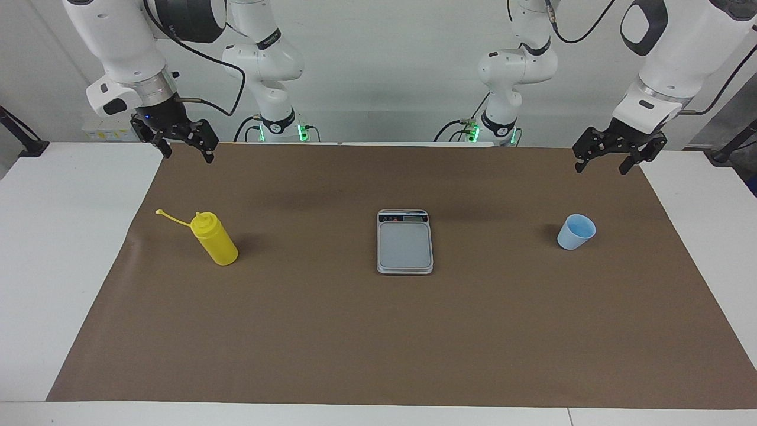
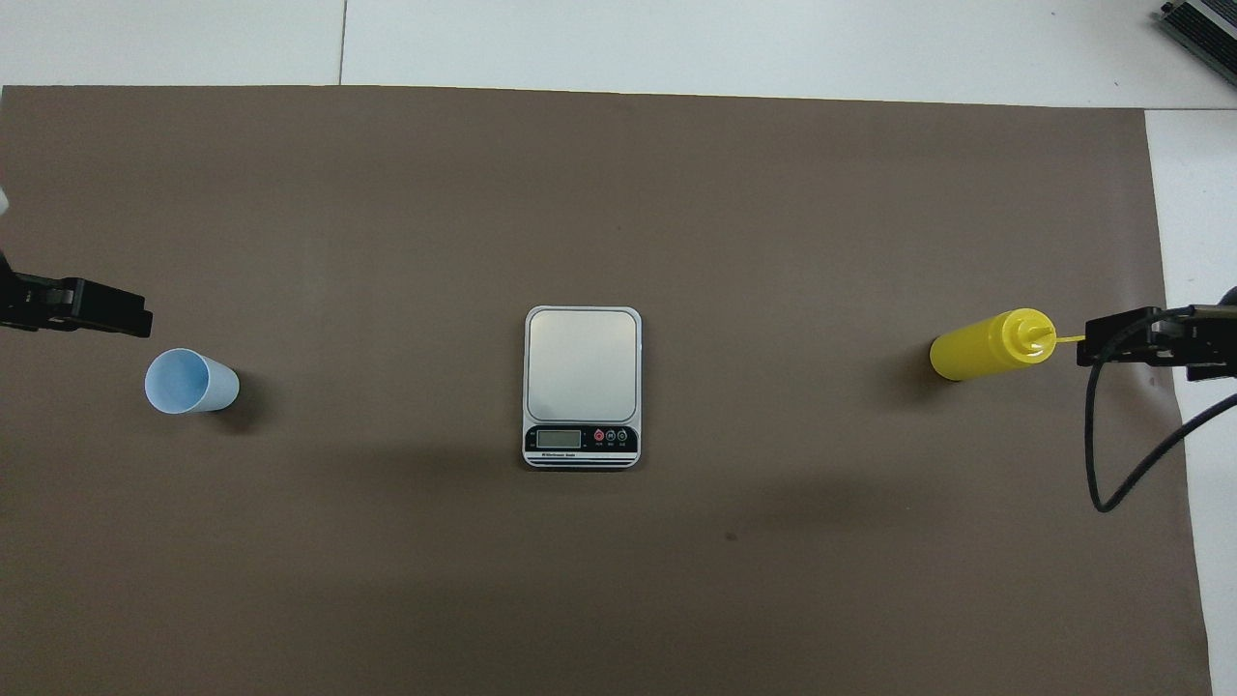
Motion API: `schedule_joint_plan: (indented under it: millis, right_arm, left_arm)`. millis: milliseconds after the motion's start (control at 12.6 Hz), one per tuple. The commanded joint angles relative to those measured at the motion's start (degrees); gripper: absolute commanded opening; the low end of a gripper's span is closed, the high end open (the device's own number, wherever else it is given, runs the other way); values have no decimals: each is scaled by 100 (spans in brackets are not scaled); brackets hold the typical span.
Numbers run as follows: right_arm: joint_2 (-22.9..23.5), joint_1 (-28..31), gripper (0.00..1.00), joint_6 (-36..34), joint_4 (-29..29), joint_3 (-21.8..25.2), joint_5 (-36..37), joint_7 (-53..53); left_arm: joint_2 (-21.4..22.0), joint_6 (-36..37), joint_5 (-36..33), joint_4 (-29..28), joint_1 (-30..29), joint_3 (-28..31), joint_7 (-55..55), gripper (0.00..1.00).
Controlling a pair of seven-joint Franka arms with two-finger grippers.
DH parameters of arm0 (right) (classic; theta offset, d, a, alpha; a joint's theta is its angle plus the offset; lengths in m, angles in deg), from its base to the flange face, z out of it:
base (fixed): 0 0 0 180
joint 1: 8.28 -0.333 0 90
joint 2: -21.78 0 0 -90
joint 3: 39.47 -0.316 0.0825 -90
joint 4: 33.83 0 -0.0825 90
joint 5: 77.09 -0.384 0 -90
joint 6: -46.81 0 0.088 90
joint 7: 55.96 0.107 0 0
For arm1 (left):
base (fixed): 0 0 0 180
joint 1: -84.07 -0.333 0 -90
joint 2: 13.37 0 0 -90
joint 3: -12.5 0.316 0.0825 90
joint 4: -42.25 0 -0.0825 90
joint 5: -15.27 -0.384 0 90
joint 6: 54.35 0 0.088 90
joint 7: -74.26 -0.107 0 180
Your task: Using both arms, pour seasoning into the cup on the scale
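Covering the table, the brown mat (image 1: pixel 378 331) carries the scale (image 1: pixel 405 241) at its centre, the upright seasoning bottle (image 1: pixel 216 239) at 9 o'clock in the facing view and the cup (image 1: pixel 575 232) at 3 o'clock. Both the right gripper (image 1: pixel 184 142) and left gripper (image 1: pixel 615 155) hang released, holding nothing. The bottle, long axis vertical and nozzle up, looks light and squeezable, so grip mid-body; the cup looks light and tippy, mouth up

One yellow bottle (image 1: pixel 215 239), one blue cup (image 1: pixel 575 232), one scale (image 1: pixel 404 241), two arms.
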Motion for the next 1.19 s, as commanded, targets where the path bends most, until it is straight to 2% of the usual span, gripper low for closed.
schedule_joint_plan:
  millis: [0,238,476,713,1110]
  right_arm:
    - [-113,86,100,41,-90,-32,-117,30]
    - [-122,86,100,-20,-98,-32,-117,30]
    - [-122,95,100,-20,-98,-14,-117,12]
    - [-113,95,100,-11,-98,-5,-109,21]
    - [-104,25,100,129,-98,-32,-3,47]
  left_arm:
    - [144,122,-89,-116,47,30,35,100]
    - [161,96,-89,-134,12,39,0,100]
    - [222,-79,-63,-335,-330,47,-140,100]
    - [433,-614,-45,-1011,-751,65,-789,100]
    - [355,-1589,78,-1785,-1095,65,-1309,100]
